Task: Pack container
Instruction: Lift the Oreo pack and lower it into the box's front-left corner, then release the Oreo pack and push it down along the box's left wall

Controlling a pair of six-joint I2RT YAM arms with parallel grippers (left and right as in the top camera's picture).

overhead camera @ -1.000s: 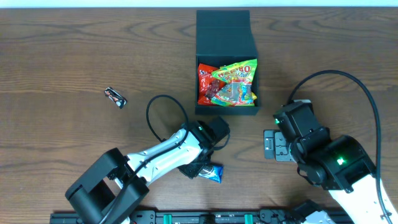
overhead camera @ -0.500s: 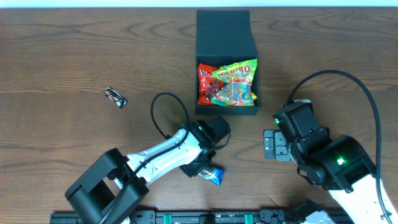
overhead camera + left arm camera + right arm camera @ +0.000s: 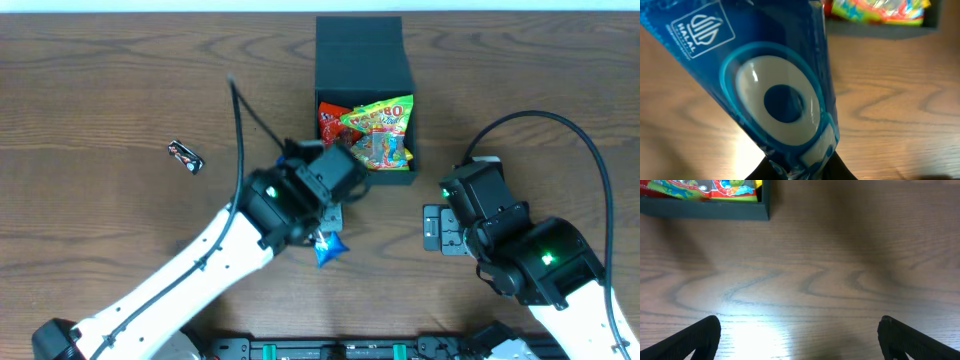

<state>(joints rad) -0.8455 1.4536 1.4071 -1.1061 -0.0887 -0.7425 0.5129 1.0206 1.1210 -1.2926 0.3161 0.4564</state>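
Gripping a blue packet (image 3: 330, 247), left pincer (image 3: 322, 232) hangs near the container (image 3: 362, 181) front — right pincer (image 3: 800, 332) gapes.

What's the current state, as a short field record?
container: lid open; holds Haribo bag and red packet
left gripper: shut on blue packet, held in front of the container
right gripper: open, empty, over bare table
loose item: small dark packet on the table, far left
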